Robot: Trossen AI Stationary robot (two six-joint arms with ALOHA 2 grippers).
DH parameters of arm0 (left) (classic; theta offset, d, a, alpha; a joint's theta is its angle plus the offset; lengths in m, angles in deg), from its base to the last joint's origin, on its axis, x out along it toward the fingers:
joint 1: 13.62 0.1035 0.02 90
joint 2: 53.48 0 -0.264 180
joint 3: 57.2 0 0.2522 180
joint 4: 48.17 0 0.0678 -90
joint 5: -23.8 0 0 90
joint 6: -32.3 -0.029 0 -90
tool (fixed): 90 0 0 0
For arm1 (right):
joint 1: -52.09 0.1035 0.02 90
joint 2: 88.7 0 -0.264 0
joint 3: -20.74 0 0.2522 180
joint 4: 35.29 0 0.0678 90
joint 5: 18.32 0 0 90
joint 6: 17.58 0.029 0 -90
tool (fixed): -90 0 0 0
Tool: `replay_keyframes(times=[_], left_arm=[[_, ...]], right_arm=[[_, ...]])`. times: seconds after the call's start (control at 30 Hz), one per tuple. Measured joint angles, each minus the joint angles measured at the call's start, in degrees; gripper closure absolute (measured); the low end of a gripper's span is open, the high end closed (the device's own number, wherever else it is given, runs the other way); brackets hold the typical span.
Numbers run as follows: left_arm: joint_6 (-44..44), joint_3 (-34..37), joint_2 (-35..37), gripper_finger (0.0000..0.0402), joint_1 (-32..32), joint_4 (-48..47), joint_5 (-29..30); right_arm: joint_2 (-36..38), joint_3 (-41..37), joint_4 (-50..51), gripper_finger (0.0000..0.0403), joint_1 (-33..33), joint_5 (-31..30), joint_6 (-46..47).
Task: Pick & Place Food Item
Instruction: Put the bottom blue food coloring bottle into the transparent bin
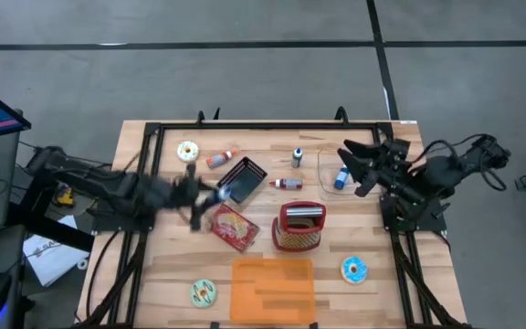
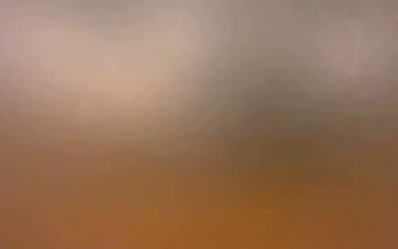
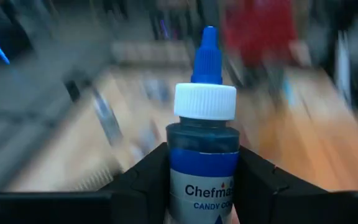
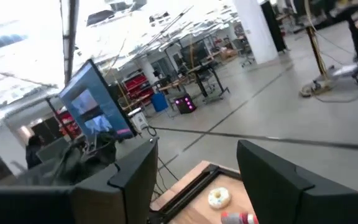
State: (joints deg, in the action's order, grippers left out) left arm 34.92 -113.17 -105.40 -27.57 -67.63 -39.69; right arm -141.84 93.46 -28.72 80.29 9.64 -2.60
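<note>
Left hand [image 3: 204, 186], we saw, was clamped on the upright blue bottle [image 3: 202, 143] above the worktop [image 1: 373, 292] beside the black tray [image 1: 243, 179], while our right hand [image 4: 194, 180] waited apart, farther off.

Wooden table [image 1: 172, 265] — donuts [image 1: 187, 151], basket [image 1: 299, 228]

Likely industrial lab hall: concrete floor [image 4: 303, 118], monitor [image 4: 95, 112], red shelving [image 4: 143, 84].

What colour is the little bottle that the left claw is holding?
Blue bottle, white cap, blue tip, clearest in the left wrist view.
</note>
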Motion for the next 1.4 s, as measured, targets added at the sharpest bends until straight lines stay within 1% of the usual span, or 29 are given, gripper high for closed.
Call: replay_keyframes(times=[0.1,0.2,0.27,0.37,0.5,0.57,0.73,0.9,0.97,1.2,1.3,1.4], left_arm=[[-3.34,-2.58,-3.70,0.0267,9.03,9.20,-6.46],[-3.35,-6.90,-9.98,0.0266,15.46,11.86,-12.99],[-3.33,-10.68,-13.88,0.0266,17.65,13.68,-15.07],[-3.33,-16.52,-19.36,0.0266,19.38,16.45,-16.40],[-1.98,-24.24,-26.42,0.0266,21.30,17.15,-18.32],[-0.98,-27.27,-28.64,0.0266,22.05,16.76,-18.48],[-0.81,-31.71,-31.27,0.0266,23.67,17.36,-17.82],[-0.65,-33.95,-31.82,0.0266,25.50,18.57,-17.66],[-0.56,-34.29,-31.95,0.0266,26.16,18.39,-17.68],[-0.44,-34.73,-31.98,0.0266,26.49,18.74,-18.15],[-0.42,-34.73,-31.98,0.0266,26.47,18.59,-18.37],[-0.42,-34.73,-31.98,0.0266,26.22,18.56,-18.39]], right_arm=[[-2.86,4.16,6.67,0.0191,-4.83,4.43,1.19],[-6.06,7.80,10.58,0.0191,-11.85,11.02,5.41],[-8.19,9.94,11.16,0.0191,-16.69,16.68,6.88],[-12.13,13.30,11.82,0.0191,-22.65,23.73,6.19],[-16.73,17.44,12.12,0.0185,-28.66,32.19,5.12],[-18.23,19.30,11.94,0.0177,-30.89,35.11,4.50],[-19.24,22.47,12.80,0.0154,-33.58,36.54,1.84],[-19.28,23.07,12.83,0.0138,-34.72,38.70,0.87],[-19.39,23.07,13.02,0.0137,-35.02,39.32,0.52],[-23.63,23.06,11.01,0.0136,-35.11,40.13,-1.91],[-25.19,23.06,9.11,0.0136,-35.11,40.49,-2.23],[-26.04,23.06,5.26,0.0136,-34.97,40.63,-4.43]])
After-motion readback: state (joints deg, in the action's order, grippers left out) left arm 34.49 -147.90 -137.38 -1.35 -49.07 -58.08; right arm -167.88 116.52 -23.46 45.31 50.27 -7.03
